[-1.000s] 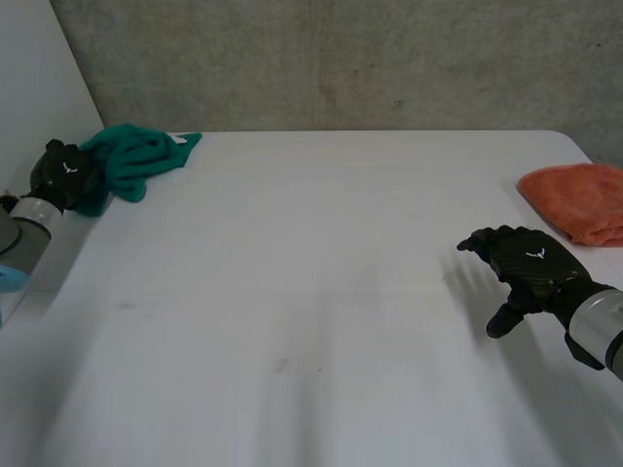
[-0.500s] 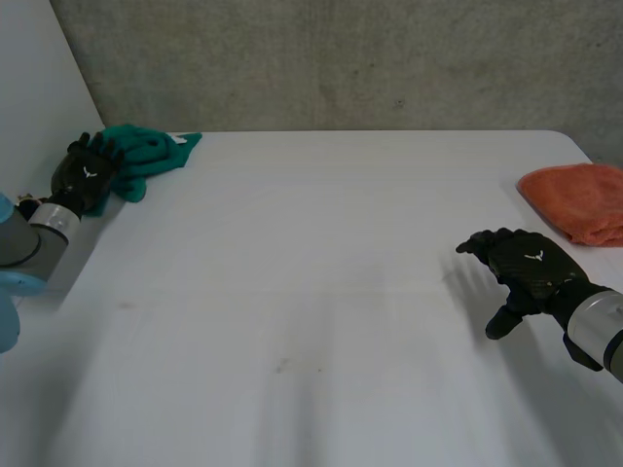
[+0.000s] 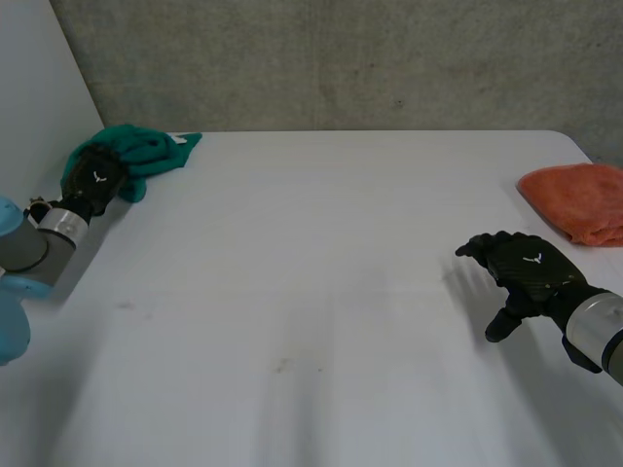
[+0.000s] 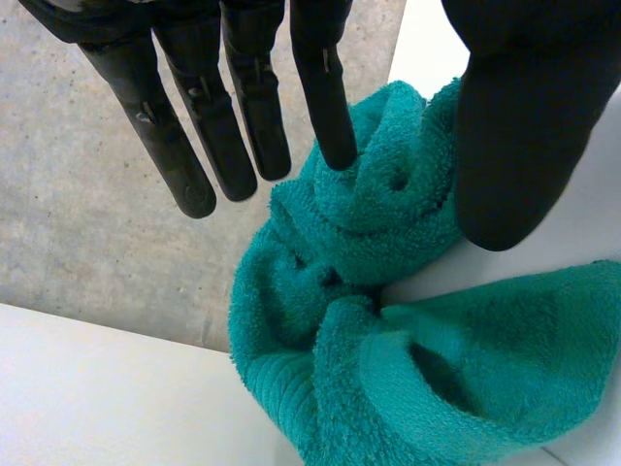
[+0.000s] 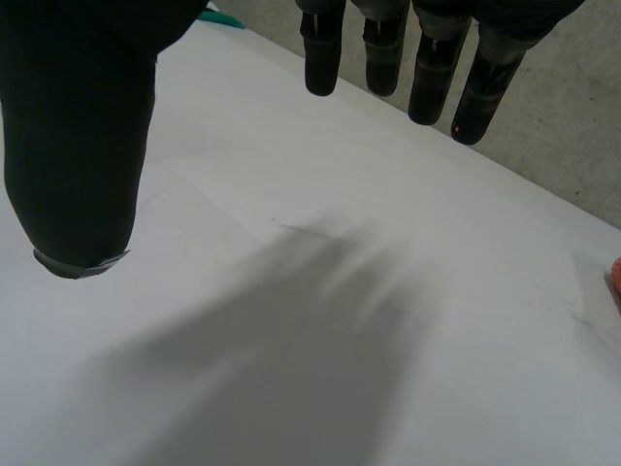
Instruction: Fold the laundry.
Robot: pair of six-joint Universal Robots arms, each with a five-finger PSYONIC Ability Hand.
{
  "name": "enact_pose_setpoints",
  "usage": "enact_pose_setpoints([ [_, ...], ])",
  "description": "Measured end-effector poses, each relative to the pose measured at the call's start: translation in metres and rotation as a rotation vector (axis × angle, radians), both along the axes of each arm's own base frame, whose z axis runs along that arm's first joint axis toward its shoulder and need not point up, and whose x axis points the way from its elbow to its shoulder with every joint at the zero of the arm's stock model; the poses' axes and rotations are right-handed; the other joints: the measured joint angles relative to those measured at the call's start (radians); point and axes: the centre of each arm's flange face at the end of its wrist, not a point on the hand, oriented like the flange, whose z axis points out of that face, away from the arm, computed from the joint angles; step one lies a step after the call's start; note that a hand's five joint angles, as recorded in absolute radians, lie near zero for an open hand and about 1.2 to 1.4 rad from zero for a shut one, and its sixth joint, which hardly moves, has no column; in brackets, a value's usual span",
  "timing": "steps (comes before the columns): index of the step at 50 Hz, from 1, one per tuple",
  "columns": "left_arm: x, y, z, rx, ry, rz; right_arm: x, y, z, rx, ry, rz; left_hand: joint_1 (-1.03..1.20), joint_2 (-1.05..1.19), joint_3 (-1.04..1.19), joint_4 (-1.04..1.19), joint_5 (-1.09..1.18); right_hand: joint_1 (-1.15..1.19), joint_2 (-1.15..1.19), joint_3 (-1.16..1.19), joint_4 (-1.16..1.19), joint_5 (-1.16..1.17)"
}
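Here, the robot's left hand (image 3: 94, 181) sits at the near side of a crumpled green towel (image 3: 146, 156) bunched in the far left corner of the white table (image 3: 321, 272). In the left wrist view, the left hand (image 4: 514, 126) is spread wide with straight fingers. One fingertip (image 4: 335, 146) touches the top of the green towel (image 4: 388, 320), and the thumb stands just beside the cloth, which lies between the two, ungrasped. Well apart, the right hand (image 3: 526, 272) hovers over bare table with its fingers loosely extended, holding nothing, as the right wrist view (image 5: 78, 126) confirms. An orange towel (image 3: 579, 199) lies at the table's right edge, beyond that hand.
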Motion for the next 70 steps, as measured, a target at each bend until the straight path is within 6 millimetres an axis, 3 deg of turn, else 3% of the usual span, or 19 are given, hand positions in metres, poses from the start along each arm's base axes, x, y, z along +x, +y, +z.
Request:
enact_pose_setpoints([
  [17,-0.0008,-0.0021,-0.0083,-0.022,0.021,-0.020,0.0000,0.0001,-0.0013,0.004,0.002,0.001,0.300,0.302,0.305,0.303,0.301,0.000,0.000,0.000,0.000,0.000],
  [27,-0.0005,-0.0035,-0.0068,-0.031,0.033,-0.022,0.0003,0.0002,-0.0032,0.011,0.002,0.002,0.339,0.347,0.350,0.349,0.352,0.000,0.000,0.000,0.000,0.000],
  [34,0.0001,-0.0036,-0.0072,-0.028,0.037,-0.015,0.0004,0.0002,-0.0031,0.011,0.002,0.002,-0.082,-0.051,-0.042,-0.050,-0.046,0.000,0.000,0.000,0.000,0.000],
  [38,0.0003,-0.0036,-0.0074,-0.027,0.039,-0.012,0.0005,0.0003,-0.0031,0.011,0.002,0.003,-0.149,-0.145,-0.137,-0.149,-0.147,0.000,0.000,0.000,0.000,0.000],
  [45,0.0002,-0.0035,-0.0077,-0.026,0.039,-0.013,0.0005,0.0001,-0.0036,0.011,0.002,0.003,-0.060,-0.066,-0.060,-0.057,-0.052,0.000,0.000,0.000,0.000,0.000],
  [60,-0.0008,-0.0031,-0.0079,-0.026,0.036,-0.026,0.0005,0.0001,-0.0042,0.010,0.007,0.006,0.412,0.411,0.413,0.414,0.412,0.000,0.000,0.000,0.000,0.000],
  [70,-0.0007,-0.0031,-0.0082,-0.026,0.036,-0.024,0.0002,0.0004,-0.0047,0.005,0.018,0.010,0.374,0.382,0.382,0.387,0.386,0.000,0.000,0.000,0.000,0.000],
])
